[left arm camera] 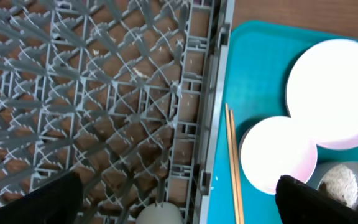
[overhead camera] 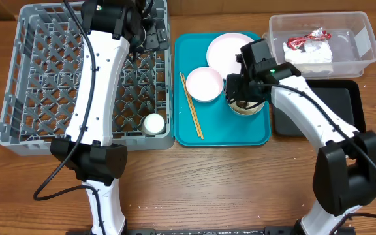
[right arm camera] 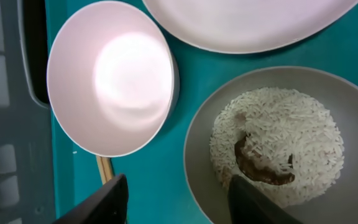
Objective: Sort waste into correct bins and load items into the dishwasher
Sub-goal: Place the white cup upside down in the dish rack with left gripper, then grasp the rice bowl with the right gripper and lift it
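— Wooden table [overhead camera: 240,189] all round, yes? What's on it?

— Grey dish rack [overhead camera: 18,78] on the left, with a small white cup [overhead camera: 153,124] in its near right corner. Just beside the rack lies a teal tray [overhead camera: 227,134]. At the far right, a clear tub [overhead camera: 364,39] holds a red wrapper [overhead camera: 300,42] and a crumpled napkin [overhead camera: 311,55], and a black tray [overhead camera: 338,98] sits just in front of it.

— And on the teal tray?

— A round plate [overhead camera: 226,51] at the back, an empty white bowl [overhead camera: 203,83] in front of it, chopsticks [overhead camera: 192,108] along the left side, and a bowl [right arm camera: 197,143] of rice [right arm camera: 291,130] with a brown lump [right arm camera: 260,168] on the right.

— The arms?

— The left gripper [left arm camera: 178,186] hovers over the rack's right wall, jaws spread wide, holding nothing. The right gripper [right arm camera: 178,186] hangs over the rice bowl, jaws apart, one finger above the rice and the other outside the rim. Whether either touches the bowl, I can't tell.
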Action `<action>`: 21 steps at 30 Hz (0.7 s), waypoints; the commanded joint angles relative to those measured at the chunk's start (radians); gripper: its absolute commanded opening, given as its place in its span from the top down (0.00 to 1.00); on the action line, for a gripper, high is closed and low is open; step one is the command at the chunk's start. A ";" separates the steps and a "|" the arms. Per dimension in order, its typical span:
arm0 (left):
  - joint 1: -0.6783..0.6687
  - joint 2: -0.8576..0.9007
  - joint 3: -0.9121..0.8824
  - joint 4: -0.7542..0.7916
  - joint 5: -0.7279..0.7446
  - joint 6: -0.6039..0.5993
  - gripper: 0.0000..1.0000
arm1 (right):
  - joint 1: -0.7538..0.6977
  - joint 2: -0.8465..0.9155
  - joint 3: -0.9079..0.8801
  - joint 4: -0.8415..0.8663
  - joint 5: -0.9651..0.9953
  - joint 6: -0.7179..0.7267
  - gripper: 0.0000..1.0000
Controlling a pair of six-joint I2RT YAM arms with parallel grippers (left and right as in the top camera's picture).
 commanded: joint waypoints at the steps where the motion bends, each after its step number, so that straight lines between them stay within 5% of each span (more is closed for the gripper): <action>1: 0.006 -0.014 0.014 0.025 -0.053 0.010 0.00 | 0.046 0.036 0.005 0.019 0.026 -0.195 0.57; 3: 0.006 -0.014 0.014 0.026 -0.151 0.011 0.00 | 0.078 0.096 0.005 0.011 0.123 -0.208 0.59; 12: 0.033 -0.014 0.014 0.040 -0.160 0.010 0.00 | 0.082 0.129 0.005 0.004 0.237 -0.205 0.64; 21: 0.038 -0.014 0.014 0.045 -0.161 0.010 0.00 | 0.087 0.129 0.005 -0.047 0.233 -0.152 0.96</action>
